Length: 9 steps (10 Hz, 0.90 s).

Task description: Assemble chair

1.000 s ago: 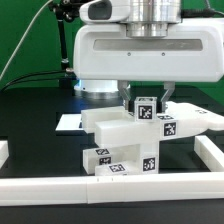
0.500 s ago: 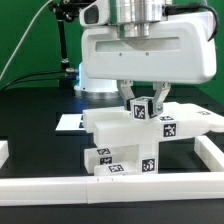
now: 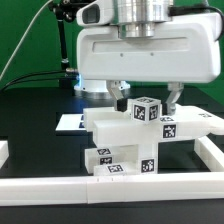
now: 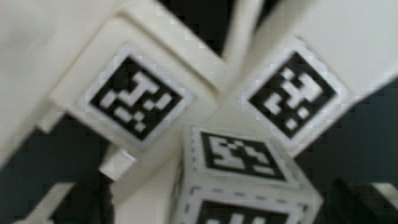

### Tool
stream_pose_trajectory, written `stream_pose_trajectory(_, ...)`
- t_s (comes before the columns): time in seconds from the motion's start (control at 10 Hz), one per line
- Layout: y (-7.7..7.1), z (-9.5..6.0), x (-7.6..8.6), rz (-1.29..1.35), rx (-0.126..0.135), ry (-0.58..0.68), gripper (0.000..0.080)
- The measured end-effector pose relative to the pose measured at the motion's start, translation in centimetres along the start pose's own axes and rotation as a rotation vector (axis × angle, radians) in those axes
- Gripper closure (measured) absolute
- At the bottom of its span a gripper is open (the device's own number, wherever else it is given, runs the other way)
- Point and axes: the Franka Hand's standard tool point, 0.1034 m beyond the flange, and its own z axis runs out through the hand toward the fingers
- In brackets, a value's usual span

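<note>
Inspection of my gripper [image 3: 145,100]: it hangs straight down over the chair [image 3: 135,142], jaws spread wide. Both fingers [image 3: 119,93] stand clear of the upright square leg [image 3: 147,109] between them, with a visible gap on either side. I have hold of nothing.

Position of the chair: the partly built assembly sits on the black table [image 3: 35,110], inside the low white rim wall [image 3: 110,190] that runs across the front and up the exterior view's right. It lies close behind the front run of that wall.

Make-up of the assembly, exterior view: a broad white slab [image 3: 112,128] lies on top, running toward the exterior view's right. The leg rises from its upper face, tagged on the sides that show. Below the slab sit further blocky white parts [image 3: 120,162], each carrying black-and-white tags. How these lower parts are joined I cannot tell.

Wrist view: the leg's tagged end [image 4: 237,160] fills the near field, blurred. Beyond it two large tags [image 4: 134,95] show on white faces of the chair. My fingertips cannot be made out clearly in this view.

Surroundings: the marker board [image 3: 68,122] lies flat on the table, behind the chair toward the exterior view's left
</note>
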Motion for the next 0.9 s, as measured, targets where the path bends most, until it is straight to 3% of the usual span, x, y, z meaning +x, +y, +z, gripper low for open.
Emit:
stream_pose_trajectory(0.4, 0.26, 0.01, -0.39, -0.285, -0.005, 0.02, 0.0151)
stream_pose_trajectory(0.6, 0.3, -0.2, -0.23, -0.609, -0.039, 0.023, 0.0151)
stream_pose_trajectory(0.9, 0.27, -0.13, -0.31, -0.8, -0.049, 0.016, 0.0151)
